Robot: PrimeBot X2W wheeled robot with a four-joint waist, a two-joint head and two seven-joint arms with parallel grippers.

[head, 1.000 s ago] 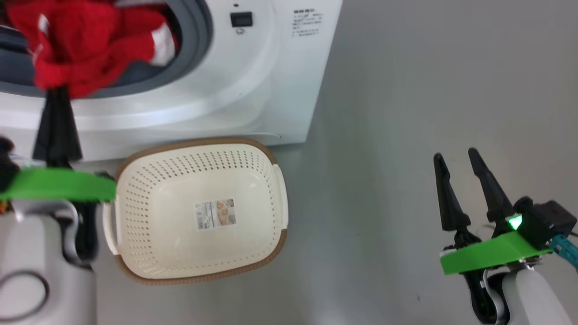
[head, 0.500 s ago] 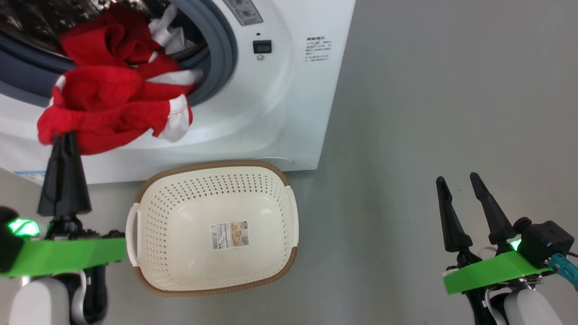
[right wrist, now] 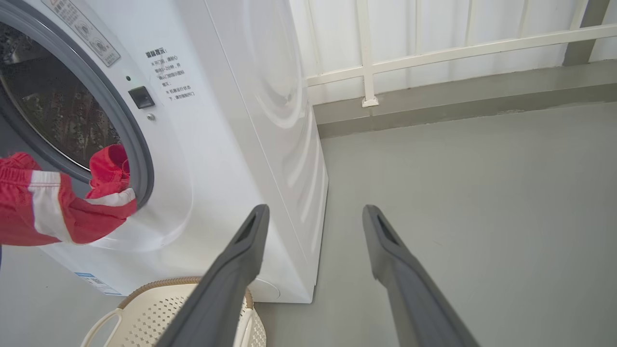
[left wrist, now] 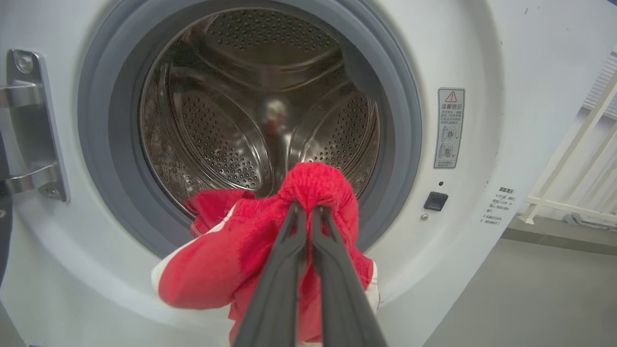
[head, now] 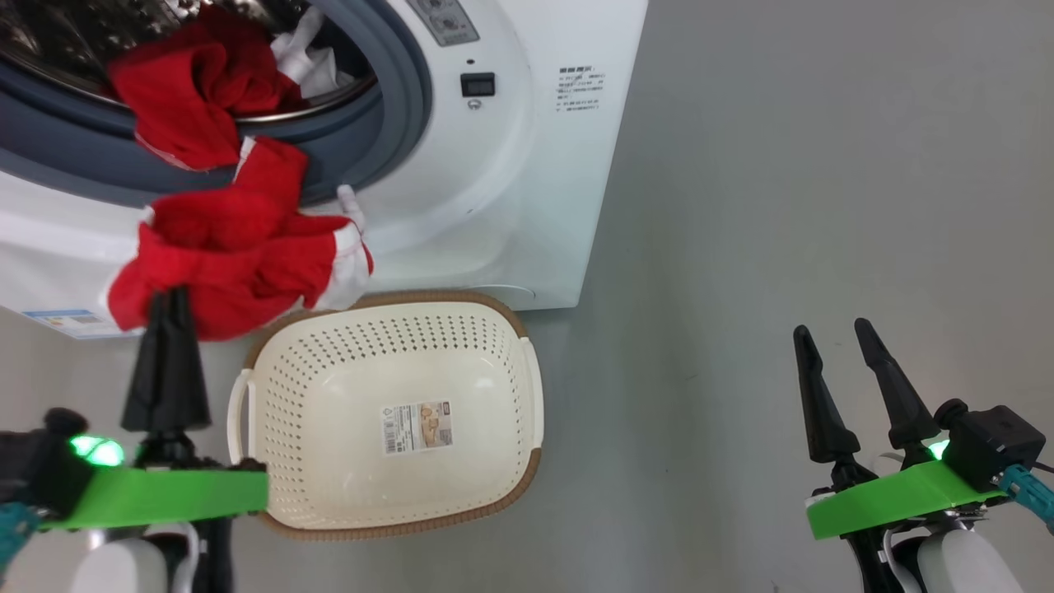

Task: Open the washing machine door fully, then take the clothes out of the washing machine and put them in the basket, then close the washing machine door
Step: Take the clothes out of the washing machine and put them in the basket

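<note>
The left pincer (head: 169,298) is clamped tight, its two dark fingers pressed together on a bunch of bright red fabric clothes with white trim (head: 239,263). That bundle hangs outside the mouth of the big white front-loading washing machine (head: 510,165), left of centre in the head view. The left wrist view backs it up: fingers closed on a red fold, perforated steel drum (left wrist: 241,120) behind. One red tail of the bundle reaches up to the grey rubber gasket (head: 408,107), right by a second red garment (head: 185,91) lying on the drum lip at upper left; whether the two are tangled, I can't tell. Now the relation that matters: the cream-white perforated plastic basket with the brown rim (head: 412,296) sits on the grey floor (head: 741,247) just to the lower right of the held bundle. The cloth's white hem overlaps its upper-left rim corner in the picture, and its longer side runs across the frame. So the carry, as I read it, is short: rightward and down the frame. The left arm is plainly the nearer one; the right pincer (head: 832,331) stands well apart at lower right, fingers spread wide, holding nothing.
</note>
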